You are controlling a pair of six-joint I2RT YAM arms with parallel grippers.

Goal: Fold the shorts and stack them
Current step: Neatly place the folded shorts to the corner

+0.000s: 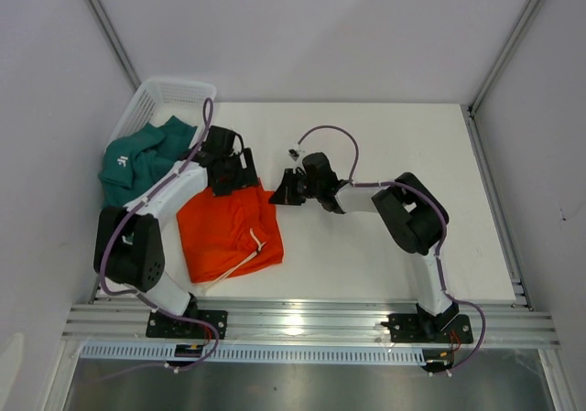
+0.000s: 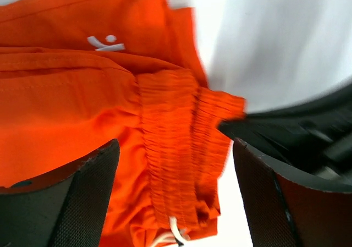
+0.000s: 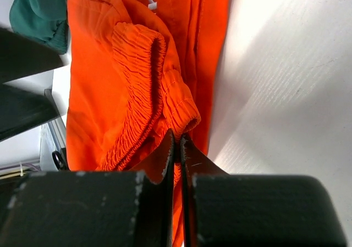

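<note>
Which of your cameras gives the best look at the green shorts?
The top external view: the green shorts lie bunched at the white basket, nearly whole. The right wrist view catches only a corner; the left wrist view shows none.

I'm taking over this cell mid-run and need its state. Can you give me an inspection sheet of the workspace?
Surface: white table, no spills seen.
Job's things: orange shorts lie loosely folded at front left, with the drawstring trailing. The teal shorts are bunched at far left, not stacked.
Clutter: white mesh basket in the far-left corner, by the teal pair.
Grippers: left gripper is open, straddling the orange waistband. The right gripper is shut, apparently pinching the waistband's corner.
Cables: purple cables loop along both arms.
Surroundings: pale enclosure walls, with an aluminium rail at the near edge.
</note>
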